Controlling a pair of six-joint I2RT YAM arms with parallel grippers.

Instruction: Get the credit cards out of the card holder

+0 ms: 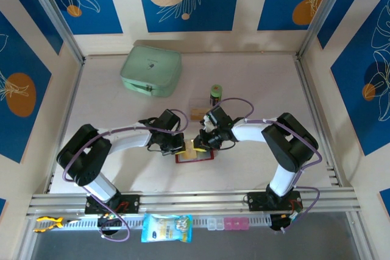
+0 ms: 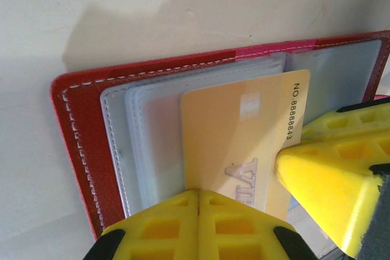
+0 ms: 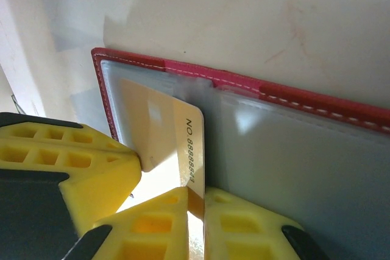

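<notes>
Pinching with right fingers [image 3: 211, 210] numbered edge of tan credit card [image 3: 157, 131]; touching same card with left fingers [image 2: 198, 223], pressed together, over open card holder [image 3: 304, 99] on worktop [image 2: 122, 4].

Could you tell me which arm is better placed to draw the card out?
Right: the right gripper pinches the credit card, while the shut left gripper rests on the card holder.

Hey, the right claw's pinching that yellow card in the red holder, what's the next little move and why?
Probably a short, flat pull of the card by the right claw, away from the clear sleeves. It is closed on the card's edge, the card lies on the open card holder, and the shut left claw seems to pin the holder down.
</notes>
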